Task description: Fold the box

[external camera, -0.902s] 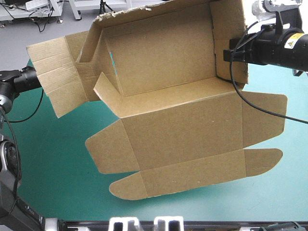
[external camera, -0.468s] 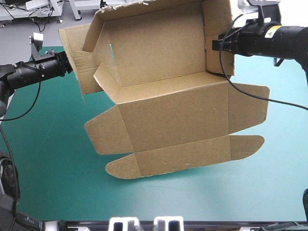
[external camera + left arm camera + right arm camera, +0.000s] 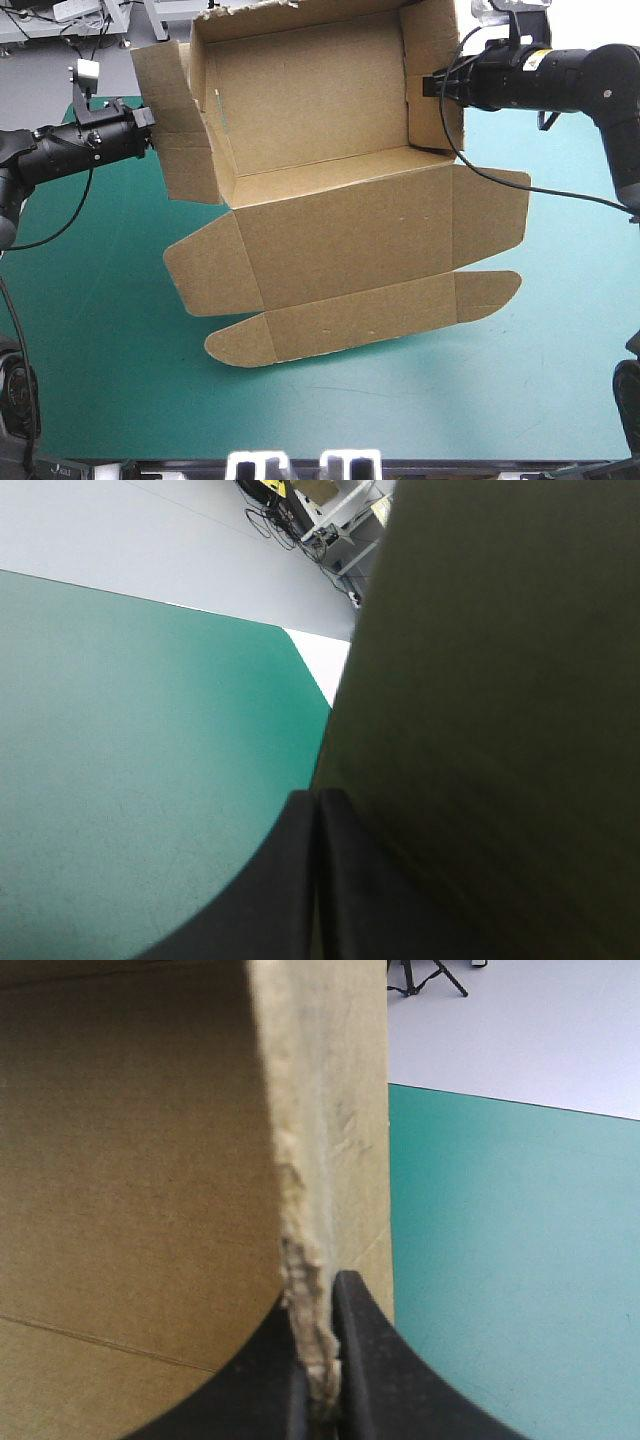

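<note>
The brown box [image 3: 320,100] hangs above the teal-green table, its floor tilted up toward me, with the back and both end walls raised. Its lid panel [image 3: 350,240] and tuck flap [image 3: 360,320] droop toward the table's front. My left gripper [image 3: 148,128] is shut on nothing, pushing against the left end wall's outer flap; in the left wrist view the black fingers [image 3: 318,815] meet at the edge of the board [image 3: 500,730]. My right gripper [image 3: 428,86] is shut on the right end wall. In the right wrist view the wall's frayed edge [image 3: 300,1240] runs down between its fingers [image 3: 322,1385].
Bare teal-green cover [image 3: 100,340] lies under and around the hanging lid, on both sides and toward the front edge. The table's far edge runs behind the box, with grey floor beyond it.
The left flap, earlier spread out sideways, has swung up against the box's left end. Both grippers have moved inward and the whole box has shifted left.
</note>
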Controlling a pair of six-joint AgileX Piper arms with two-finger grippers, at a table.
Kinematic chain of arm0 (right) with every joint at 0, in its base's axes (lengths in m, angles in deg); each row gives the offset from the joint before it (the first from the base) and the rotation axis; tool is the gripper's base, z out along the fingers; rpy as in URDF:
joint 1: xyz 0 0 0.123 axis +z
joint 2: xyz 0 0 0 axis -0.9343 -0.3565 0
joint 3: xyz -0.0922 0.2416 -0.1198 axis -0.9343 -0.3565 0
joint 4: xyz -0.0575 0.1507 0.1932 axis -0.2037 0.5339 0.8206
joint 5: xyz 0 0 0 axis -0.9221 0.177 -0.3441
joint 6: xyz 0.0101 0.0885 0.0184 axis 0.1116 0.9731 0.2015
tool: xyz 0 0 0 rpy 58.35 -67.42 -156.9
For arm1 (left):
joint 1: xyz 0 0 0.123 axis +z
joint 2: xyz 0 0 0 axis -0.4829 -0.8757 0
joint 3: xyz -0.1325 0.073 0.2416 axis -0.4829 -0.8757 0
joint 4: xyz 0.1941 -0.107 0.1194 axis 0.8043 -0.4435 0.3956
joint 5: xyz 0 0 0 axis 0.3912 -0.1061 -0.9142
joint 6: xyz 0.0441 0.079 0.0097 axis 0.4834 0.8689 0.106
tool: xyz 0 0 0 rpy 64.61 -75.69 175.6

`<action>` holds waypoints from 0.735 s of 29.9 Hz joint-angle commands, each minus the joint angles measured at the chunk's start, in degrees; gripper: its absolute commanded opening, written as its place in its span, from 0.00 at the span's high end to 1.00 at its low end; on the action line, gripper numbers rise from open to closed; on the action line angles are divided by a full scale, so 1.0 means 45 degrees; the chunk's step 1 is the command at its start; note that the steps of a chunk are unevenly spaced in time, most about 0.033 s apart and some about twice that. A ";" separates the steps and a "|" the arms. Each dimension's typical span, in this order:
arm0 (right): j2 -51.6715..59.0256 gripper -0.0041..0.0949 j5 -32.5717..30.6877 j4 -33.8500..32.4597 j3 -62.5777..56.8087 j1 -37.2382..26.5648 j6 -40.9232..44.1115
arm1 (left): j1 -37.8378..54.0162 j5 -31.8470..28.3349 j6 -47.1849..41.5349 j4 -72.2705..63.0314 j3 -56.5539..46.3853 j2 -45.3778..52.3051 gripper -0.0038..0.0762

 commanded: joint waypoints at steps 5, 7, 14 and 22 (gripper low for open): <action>0.0232 0.97 0.1226 0.0665 0.0368 -0.0026 -0.0010 | -0.0619 0.1162 -0.0070 -0.0951 0.0380 0.0884 0.96; 0.0205 0.97 0.1226 0.0665 0.0368 -0.0026 -0.0008 | -0.0781 0.1138 -0.0070 -0.0951 0.0380 0.0908 0.96; 0.0094 0.97 0.1249 0.0665 0.0368 -0.0026 -0.0033 | -0.1161 0.1117 -0.0070 -0.0705 0.0380 0.1108 0.96; -0.0001 0.97 0.1425 0.0602 0.0368 -0.0026 -0.0033 | -0.1161 0.1117 -0.0070 0.0050 0.0380 0.1485 0.96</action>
